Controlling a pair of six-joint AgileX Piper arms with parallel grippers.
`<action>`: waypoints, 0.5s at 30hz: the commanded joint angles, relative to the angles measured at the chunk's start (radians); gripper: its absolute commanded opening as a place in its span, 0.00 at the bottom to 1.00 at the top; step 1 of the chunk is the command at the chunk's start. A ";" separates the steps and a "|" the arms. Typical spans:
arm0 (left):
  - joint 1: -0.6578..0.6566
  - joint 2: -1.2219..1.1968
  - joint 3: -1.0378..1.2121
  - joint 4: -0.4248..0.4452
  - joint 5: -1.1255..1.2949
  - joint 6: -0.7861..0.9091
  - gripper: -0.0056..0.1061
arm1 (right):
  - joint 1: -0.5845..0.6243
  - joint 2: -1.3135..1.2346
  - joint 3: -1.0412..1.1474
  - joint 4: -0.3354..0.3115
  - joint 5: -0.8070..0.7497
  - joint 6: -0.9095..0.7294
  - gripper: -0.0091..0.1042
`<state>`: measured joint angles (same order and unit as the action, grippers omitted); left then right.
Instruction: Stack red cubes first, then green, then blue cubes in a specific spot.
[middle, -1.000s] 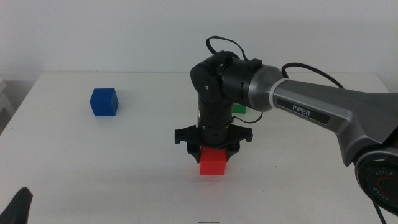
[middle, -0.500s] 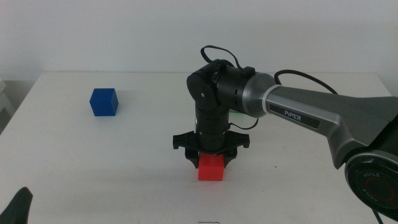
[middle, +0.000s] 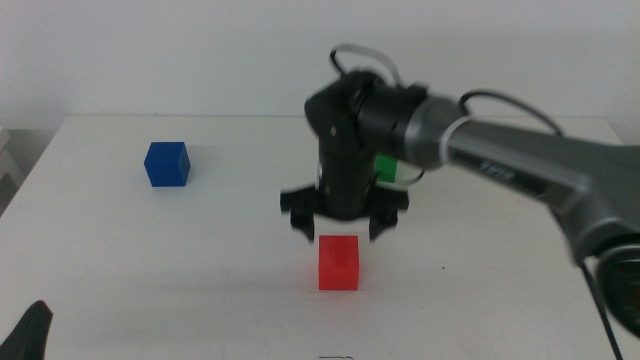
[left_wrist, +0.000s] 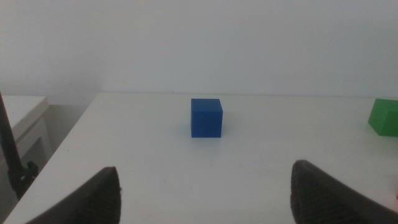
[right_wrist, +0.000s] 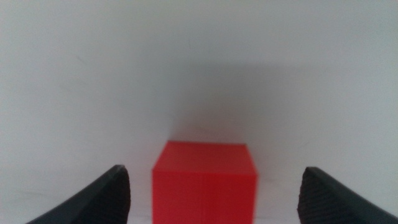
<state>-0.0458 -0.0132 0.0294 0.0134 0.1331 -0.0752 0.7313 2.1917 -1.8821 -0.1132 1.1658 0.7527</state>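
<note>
The red cube (middle: 339, 262) (right_wrist: 204, 180) rests alone on the white table (middle: 150, 260), near the middle front. My right gripper (middle: 340, 226) (right_wrist: 211, 193) hovers just above it, open, jaws spread wide on either side and clear of the cube. The green cube (middle: 387, 166) (left_wrist: 384, 116) sits farther back, partly hidden behind the right arm. At the back left stands the blue cube (middle: 167, 164) (left_wrist: 206, 117). My left gripper (left_wrist: 205, 193) waits open at the table's front left, only a dark tip (middle: 30, 335) showing in the middle view.
The right arm's grey forearm (middle: 530, 170) reaches in over the right side of the table. A pale side surface (left_wrist: 22, 118) lies beyond the table's left edge.
The right gripper has let go of the red cube and lifted off it; the cube now stands free on the table. The left arm has not moved.
</note>
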 joint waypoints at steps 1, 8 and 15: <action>-0.001 -0.020 -0.003 -0.007 -0.087 -0.002 0.89 | 0.001 -0.132 -0.050 -0.082 0.003 -0.017 0.87; -0.001 -0.020 -0.003 -0.007 -0.087 -0.002 0.89 | -0.041 -0.171 -0.191 -0.168 0.064 -0.047 0.86; -0.001 -0.020 -0.003 -0.007 -0.087 -0.002 0.89 | -0.152 -0.109 -0.305 -0.164 0.063 -0.123 0.86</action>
<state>-0.0458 -0.0132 0.0294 0.0134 0.1339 -0.0752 0.6069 2.1258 -2.1341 -0.2379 1.2391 0.6606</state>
